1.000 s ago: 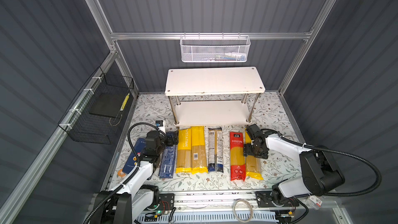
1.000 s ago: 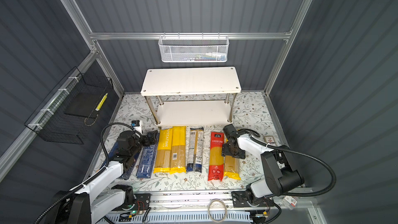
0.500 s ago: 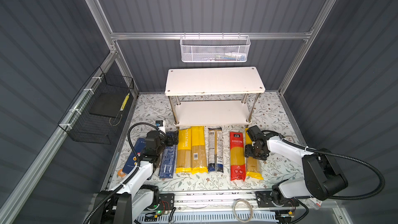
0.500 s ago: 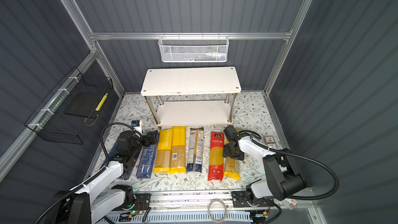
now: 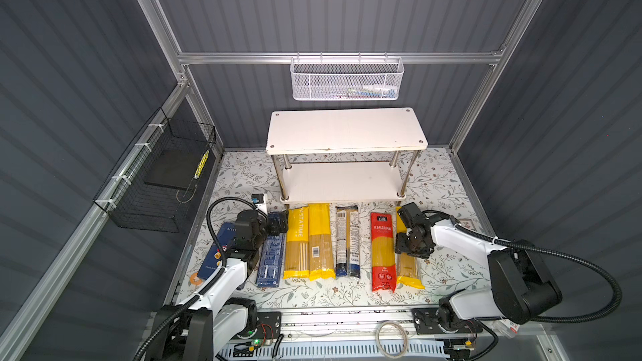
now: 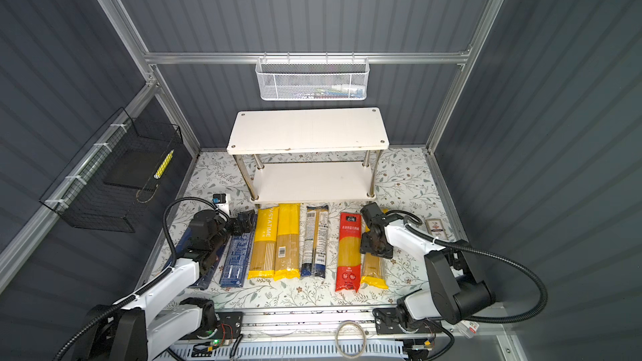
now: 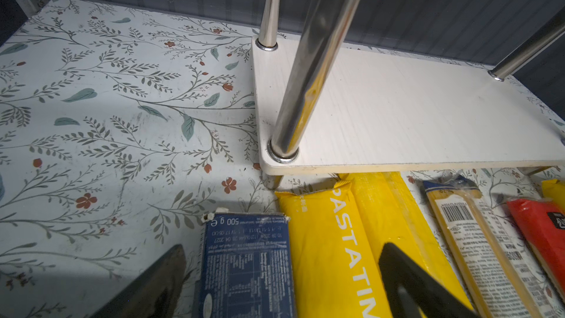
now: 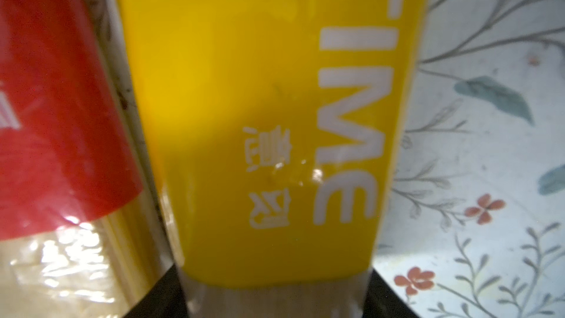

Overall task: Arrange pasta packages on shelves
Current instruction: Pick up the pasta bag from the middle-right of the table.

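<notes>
The desk is covered in a pale floral sheet and closed in by dark ribbed walls on an aluminium frame. A white basket hangs on the back rail and a black basket on the left wall.

The rack stands at the back of the desk. It has two white boards on chrome legs, and both boards show bare tops. All the packages lie flat in a row in front of it, long sides parallel. From left to right they are:
- a wide blue box, partly under the left arm
- a narrow blue box
- a printed yellow bag
- a second yellow bag
- a grey-blue bag
- a red bag
- an end yellow bag

The bags have clear lower halves that show the spaghetti inside.

The left pincer hangs low over the far end of the narrow blue box, its jaws wide and holding nothing. The right pincer is down on the end yellow bag at about mid-length. In the right wrist view its fingers press against both long edges of the bag, which still lies on the desk.

The far ends of the bags reach the front edge of the lower board. The two middle yellow bags touch each other, and the red bag lies just beside the end yellow bag. Bare desk shows on both sides of the rack and in a strip before the front rail. A small card lies near the right wall.
</notes>
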You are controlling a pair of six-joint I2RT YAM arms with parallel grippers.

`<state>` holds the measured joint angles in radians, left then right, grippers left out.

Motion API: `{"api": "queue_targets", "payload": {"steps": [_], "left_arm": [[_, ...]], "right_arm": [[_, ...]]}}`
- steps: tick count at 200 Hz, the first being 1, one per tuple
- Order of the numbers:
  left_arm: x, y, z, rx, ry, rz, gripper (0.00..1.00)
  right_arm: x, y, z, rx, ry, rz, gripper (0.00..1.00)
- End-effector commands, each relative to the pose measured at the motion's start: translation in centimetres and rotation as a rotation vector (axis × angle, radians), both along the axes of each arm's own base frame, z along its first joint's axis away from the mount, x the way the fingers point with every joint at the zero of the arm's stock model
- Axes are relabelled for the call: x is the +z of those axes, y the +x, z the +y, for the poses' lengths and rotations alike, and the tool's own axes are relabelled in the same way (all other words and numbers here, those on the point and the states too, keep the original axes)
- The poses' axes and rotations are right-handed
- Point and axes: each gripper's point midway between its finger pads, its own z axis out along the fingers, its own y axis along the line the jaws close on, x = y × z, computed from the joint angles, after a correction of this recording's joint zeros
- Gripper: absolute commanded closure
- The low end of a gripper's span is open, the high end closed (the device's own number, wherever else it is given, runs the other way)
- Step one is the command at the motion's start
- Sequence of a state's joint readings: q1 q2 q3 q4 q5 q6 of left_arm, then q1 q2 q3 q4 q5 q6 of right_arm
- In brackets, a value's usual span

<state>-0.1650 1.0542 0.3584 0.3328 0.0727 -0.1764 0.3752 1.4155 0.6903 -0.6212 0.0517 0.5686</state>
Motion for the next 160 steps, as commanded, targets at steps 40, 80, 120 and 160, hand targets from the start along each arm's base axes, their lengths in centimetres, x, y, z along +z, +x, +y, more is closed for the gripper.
{"api": "queue_targets", "payload": {"steps": [40, 80, 120, 160], "left_arm": [[0.8, 0.5, -0.1, -0.002, 0.008, -0.011, 0.00], [0.9, 0.5, -0.3, -0.012, 0.007, -0.012, 0.00], [0.8, 0.5, -0.3, -0.011, 0.008, -0.011, 0.01], [0.7, 0.7, -0.4, -0.015, 0.009, -0.004, 0.01]], "right_arm": [[-0.5, -1.2, -0.7, -0.024, -0.027, 0.022, 0.52], [0.2, -0.7, -0.7, -0.024, -0.016, -0.024, 0.54], [1.6, 0.0, -0.4, -0.008, 0.003, -0.085, 0.58], [2.4, 0.4, -0.2, -0.009, 0.031, -0.138, 0.62]]}}
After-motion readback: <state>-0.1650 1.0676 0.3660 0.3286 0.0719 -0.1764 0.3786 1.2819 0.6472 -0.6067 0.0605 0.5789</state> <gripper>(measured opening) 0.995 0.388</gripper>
